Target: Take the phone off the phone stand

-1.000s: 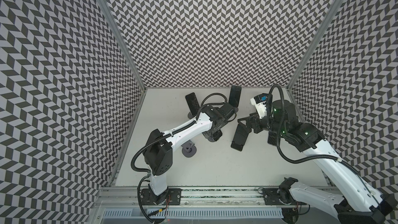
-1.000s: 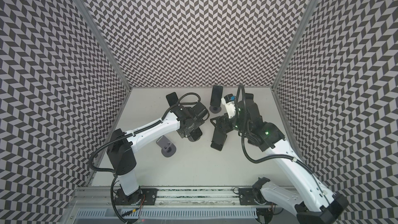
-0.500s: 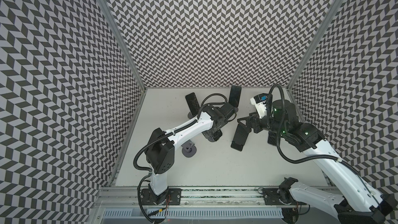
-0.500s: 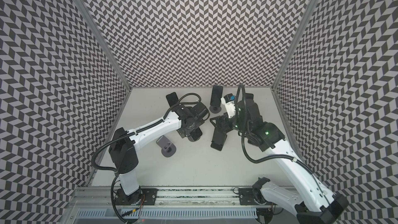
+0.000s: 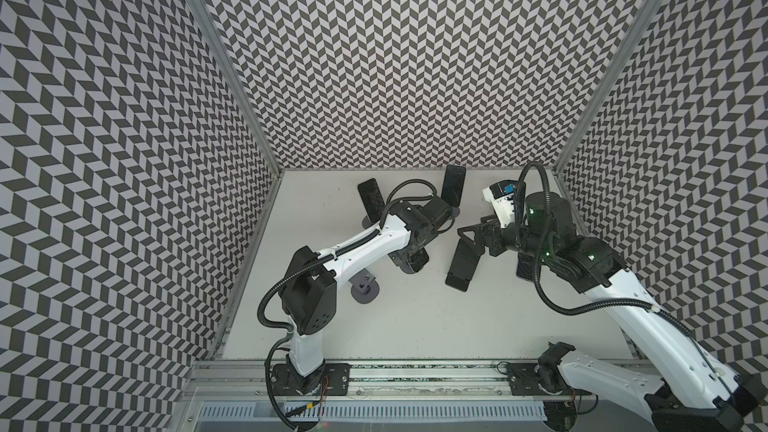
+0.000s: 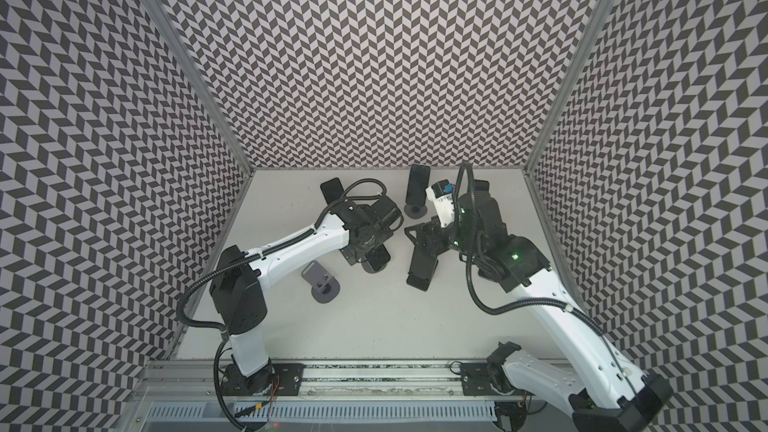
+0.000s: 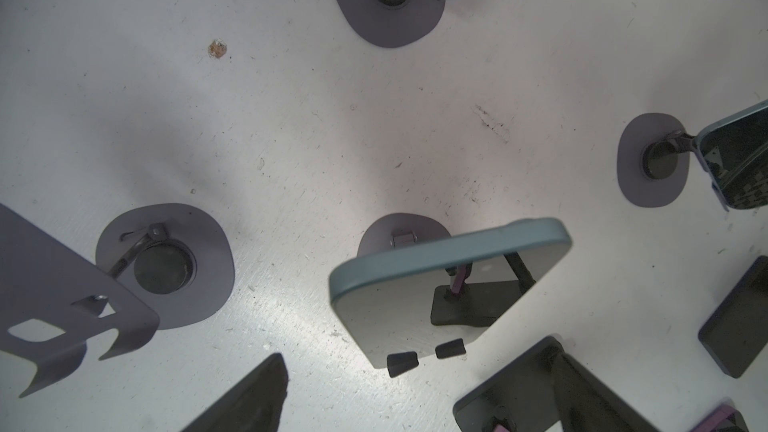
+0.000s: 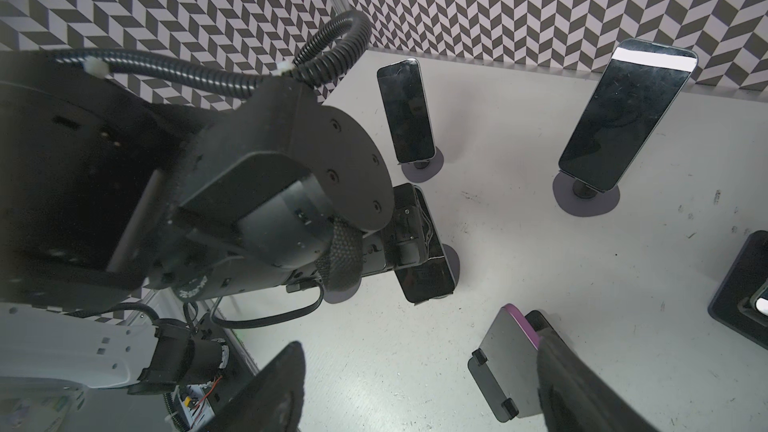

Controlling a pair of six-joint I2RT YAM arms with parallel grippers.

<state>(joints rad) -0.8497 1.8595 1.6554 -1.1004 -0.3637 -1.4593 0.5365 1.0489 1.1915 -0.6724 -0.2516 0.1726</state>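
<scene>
Several phones stand on grey round-based stands. A teal-cased phone leans on its phone stand mid-table, and my left gripper hangs open right above it, one finger on each side and apart from it. In both top views this gripper hides most of that phone. A purple-cased phone leans on a dark stand to its right. My right gripper is open, with both fingers apart from that phone.
Two more phones stand on stands by the back wall. An empty stand sits in front of the left arm. A dark phone leans on a stand under the right arm. Patterned walls close in three sides.
Almost nothing: the left arm's elbow has shifted slightly. Both grippers stay where they were, over the same phones.
</scene>
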